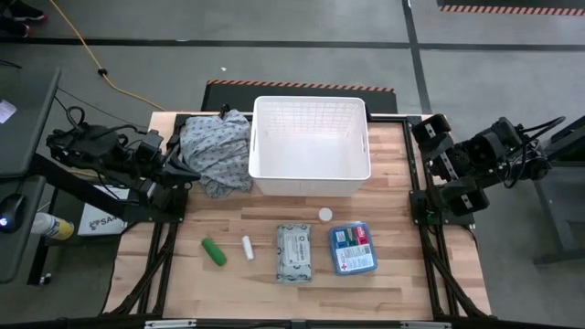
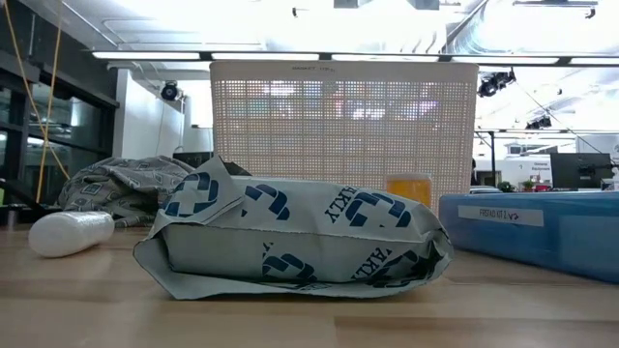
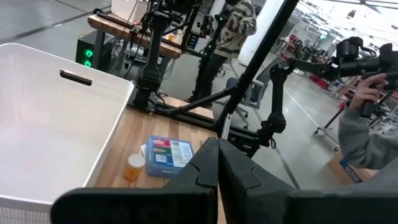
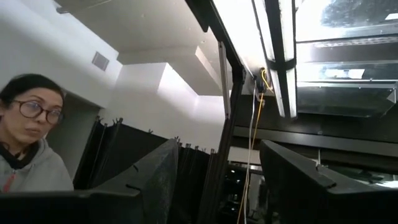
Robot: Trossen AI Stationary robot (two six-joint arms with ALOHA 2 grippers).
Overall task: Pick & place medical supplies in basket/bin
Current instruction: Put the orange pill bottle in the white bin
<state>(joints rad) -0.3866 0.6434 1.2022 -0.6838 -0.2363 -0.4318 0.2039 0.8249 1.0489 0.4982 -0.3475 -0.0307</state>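
Note:
The white basket (image 1: 311, 146) stands at the table's far middle. In front of it lie, from left to right, a green tube (image 1: 213, 251), a white tube (image 1: 247, 248), the flat wipes pack (image 1: 294, 252) and a blue box (image 1: 352, 248). The orange white-capped bottle (image 1: 325, 215) stands upright between box and basket. My left gripper (image 3: 217, 171) is shut on nothing, raised at the table's left edge beside the cloth heap. My right gripper (image 4: 217, 186) is open and holds nothing, raised at the table's right edge and tilted up toward the ceiling.
A grey patterned cloth heap (image 1: 215, 151) lies against the basket's left wall. Bare wood shows along the near edge and at both sides of the row of supplies. Beyond the table, a person (image 4: 31, 143) shows near the right arm and another's sleeve (image 3: 367, 134) closer by.

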